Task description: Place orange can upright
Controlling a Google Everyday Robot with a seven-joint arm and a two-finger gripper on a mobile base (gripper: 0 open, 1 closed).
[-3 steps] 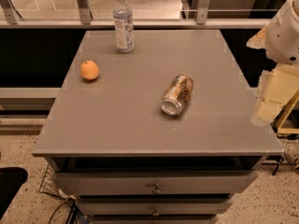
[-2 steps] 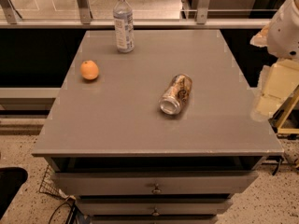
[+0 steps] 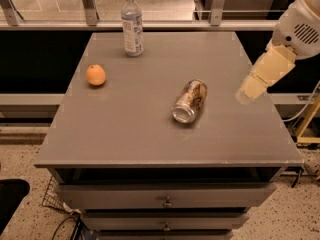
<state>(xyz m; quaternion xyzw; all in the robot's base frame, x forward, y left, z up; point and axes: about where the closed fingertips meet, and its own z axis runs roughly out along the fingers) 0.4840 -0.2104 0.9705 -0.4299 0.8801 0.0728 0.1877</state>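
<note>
Your gripper (image 3: 248,93) has swung in from beyond the right edge of the table (image 3: 150,139) and now hangs above the table's right side, nearer the middle than a second ago; nothing on the table has shifted. You cannot tell from this view whether it is set wide or narrow, and it holds nothing. The tan gripper tapers down and left from the white arm (image 3: 300,26), which is cut off at the top right corner.

The orange can (image 3: 190,101) lies on its side just right of the table's middle, untouched and apart from the gripper. One shiny silver end points toward the table's near edge, and the other end is hidden behind the can's body. Whether it is opened or holds anything cannot be made out.

The clear bottle (image 3: 132,24) stands upright near the table's far edge, left of centre, white cap on. Its contents are hard to judge behind the label. The orange fruit (image 3: 95,75) sits on the table's left side, well apart from can and bottle.

Beneath the tabletop, the drawers (image 3: 165,196) are pushed in, so their contents are hidden, and the lowest is cut off by the frame. At the table's lower left a wire basket (image 3: 52,199) shows only in part.
</note>
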